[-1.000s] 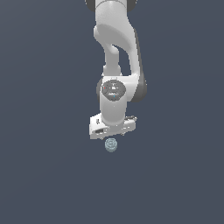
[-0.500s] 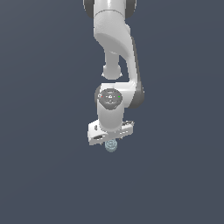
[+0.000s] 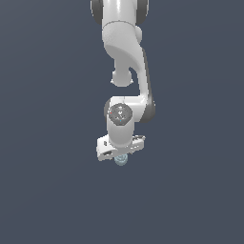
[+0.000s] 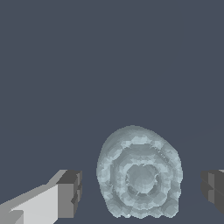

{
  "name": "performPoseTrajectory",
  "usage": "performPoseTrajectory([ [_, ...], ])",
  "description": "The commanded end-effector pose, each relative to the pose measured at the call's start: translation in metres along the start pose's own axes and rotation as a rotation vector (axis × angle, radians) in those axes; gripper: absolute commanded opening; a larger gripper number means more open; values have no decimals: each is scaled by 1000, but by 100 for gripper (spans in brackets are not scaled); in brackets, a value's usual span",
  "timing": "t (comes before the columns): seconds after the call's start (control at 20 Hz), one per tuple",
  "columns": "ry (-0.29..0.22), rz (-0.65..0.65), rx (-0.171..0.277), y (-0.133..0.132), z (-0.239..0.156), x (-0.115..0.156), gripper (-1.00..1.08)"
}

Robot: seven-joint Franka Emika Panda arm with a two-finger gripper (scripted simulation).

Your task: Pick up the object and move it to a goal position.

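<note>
The white robot gripper was spread wide — the small pale blue-grey ringed round cylinder sat between its dark fingertips, untouched.

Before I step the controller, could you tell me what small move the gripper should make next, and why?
Probably lower a little further before closing the fingers: the wrist view shows the gripper open, with the object between its fingers and a gap on each side, not yet gripped.

Plain dark slate-grey surface fills both views; uniform, unmarked.
</note>
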State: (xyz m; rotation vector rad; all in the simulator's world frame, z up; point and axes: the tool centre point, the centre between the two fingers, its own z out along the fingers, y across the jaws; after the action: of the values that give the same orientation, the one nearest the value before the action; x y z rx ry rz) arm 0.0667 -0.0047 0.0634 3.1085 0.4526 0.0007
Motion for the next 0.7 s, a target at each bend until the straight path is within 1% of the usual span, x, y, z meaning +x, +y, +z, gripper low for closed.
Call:
performPoseTrajectory([
  [0.0, -1, -1, 0, 0, 13, -1, 100],
  [0.15, 0, -1, 0, 0, 22, 0, 100],
  [0.35, 0, -1, 0, 0, 23, 1, 100],
  [0.4, 0, -1, 0, 0, 23, 1, -100],
  [0.65, 0, -1, 0, 0, 23, 1, -100],
])
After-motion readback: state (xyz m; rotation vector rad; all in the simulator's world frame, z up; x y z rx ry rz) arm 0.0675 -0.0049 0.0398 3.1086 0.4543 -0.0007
